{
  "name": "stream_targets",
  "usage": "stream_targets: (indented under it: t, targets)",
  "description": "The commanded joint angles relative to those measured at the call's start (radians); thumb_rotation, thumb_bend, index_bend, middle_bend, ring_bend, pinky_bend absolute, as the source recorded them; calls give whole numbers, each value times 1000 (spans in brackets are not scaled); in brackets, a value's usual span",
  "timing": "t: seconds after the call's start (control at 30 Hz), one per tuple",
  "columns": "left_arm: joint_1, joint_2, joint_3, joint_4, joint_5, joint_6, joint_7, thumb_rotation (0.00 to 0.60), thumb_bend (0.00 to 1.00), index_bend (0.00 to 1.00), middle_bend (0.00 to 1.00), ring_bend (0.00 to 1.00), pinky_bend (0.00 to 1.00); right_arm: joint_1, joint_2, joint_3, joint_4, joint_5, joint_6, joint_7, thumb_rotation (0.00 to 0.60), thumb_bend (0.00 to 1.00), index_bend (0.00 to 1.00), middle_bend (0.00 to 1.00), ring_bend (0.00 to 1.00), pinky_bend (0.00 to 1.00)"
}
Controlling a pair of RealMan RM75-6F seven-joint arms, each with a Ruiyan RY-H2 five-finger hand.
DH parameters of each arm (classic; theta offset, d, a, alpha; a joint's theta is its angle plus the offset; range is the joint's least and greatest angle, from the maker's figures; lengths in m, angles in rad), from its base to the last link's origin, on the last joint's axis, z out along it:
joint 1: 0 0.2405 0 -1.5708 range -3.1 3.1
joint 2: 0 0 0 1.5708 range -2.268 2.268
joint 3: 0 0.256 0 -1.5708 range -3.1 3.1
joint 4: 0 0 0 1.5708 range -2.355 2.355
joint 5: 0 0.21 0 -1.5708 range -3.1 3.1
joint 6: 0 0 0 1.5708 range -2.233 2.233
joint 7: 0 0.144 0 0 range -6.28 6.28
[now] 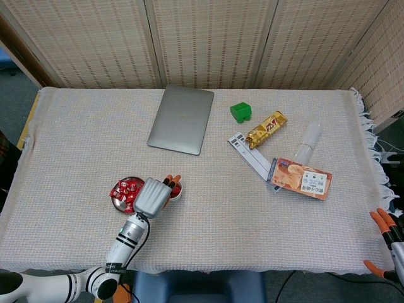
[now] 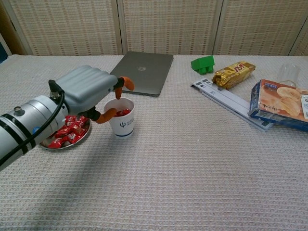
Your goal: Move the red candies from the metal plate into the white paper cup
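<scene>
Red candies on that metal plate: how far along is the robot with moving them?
Partly done: some red candies already lie in the white paper cup. The left robot hand hovers over it, fingers apart, holding nothing. Many more candies remain on the metal plate.

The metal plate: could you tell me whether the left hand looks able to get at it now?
Probably yes: the left hand hovers beside the metal plate, open, with nothing between them.
</scene>
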Motion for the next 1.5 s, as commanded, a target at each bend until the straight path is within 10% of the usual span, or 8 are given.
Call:
stream_targets:
  t: [0.03,0.33,0.77,1.5]
  targets:
    - [3,9,4,-11,1,4,-8,600,449,143,280,771,1000,-1,0,0,1,1,0,1,600,60,0,0,0,0]
    - [10,127,33,-173,-73,-69,-13,600,426,0,13,720,1000,1,-1,-1,0,-4,-1,-2,600,60,0,0,0,0]
    - [-60,107,2,-131,-192,-155,-46,600,418,0,1,692,1000,3,0,1,-3,7,-10,-5,600,60,0,0,0,0]
    - [-94,50,-6,16,-110,-111,-175,600,414,76,362,710,1000,6,4,7,-6,27,-21,0,600,60,0,0,0,0]
